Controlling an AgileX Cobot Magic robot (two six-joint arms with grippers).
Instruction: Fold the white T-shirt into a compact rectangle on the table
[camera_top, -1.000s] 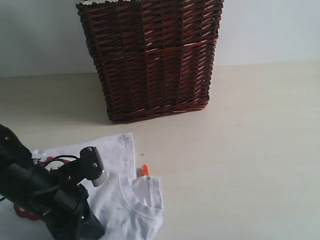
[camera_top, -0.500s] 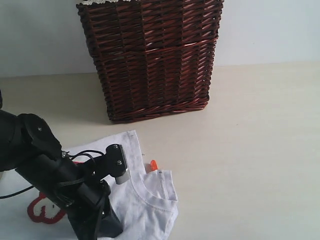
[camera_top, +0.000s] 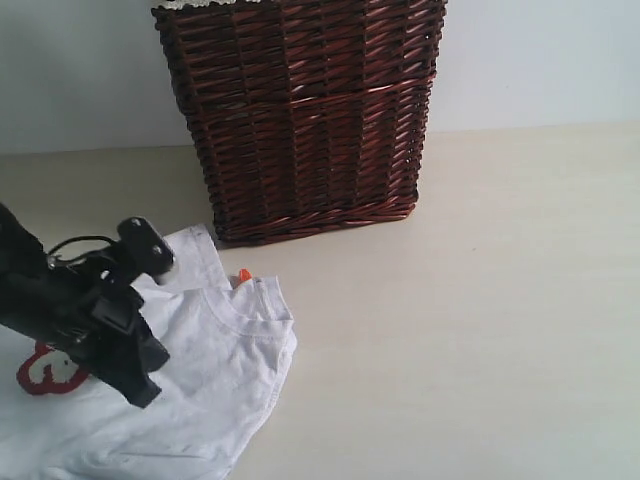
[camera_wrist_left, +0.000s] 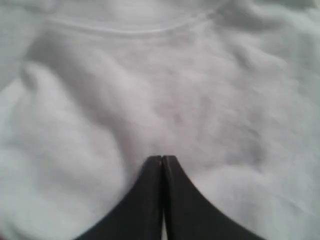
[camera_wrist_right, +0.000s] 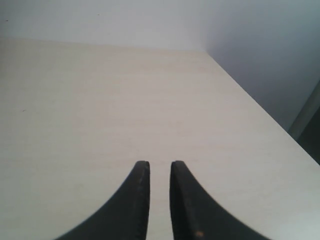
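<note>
The white T-shirt (camera_top: 225, 365) lies rumpled at the front left of the table (camera_top: 480, 300). Its collar and small orange neck tag (camera_top: 244, 274) point toward the basket, and a bit of red print (camera_top: 45, 370) shows at the left edge. My left gripper (camera_top: 143, 388) comes in from the left and moves just above the shirt. In the left wrist view the left gripper (camera_wrist_left: 163, 158) has its jaws pressed together, with shirt cloth (camera_wrist_left: 165, 95) beneath the tips. My right gripper (camera_wrist_right: 159, 164) hangs over bare table (camera_wrist_right: 100, 100), its jaws a narrow gap apart with nothing between them. It is out of the exterior view.
A tall dark wicker basket (camera_top: 300, 120) stands at the back centre, just behind the shirt's collar. A pale wall (camera_top: 540, 60) runs behind the table. The right wrist view shows the table's side edge (camera_wrist_right: 260, 120) with a grey surface beyond it.
My left arm swung right, then back left and away toward the basket. The shirt went with it: collar and orange tag now lie closer to the basket, more cloth spread out.
</note>
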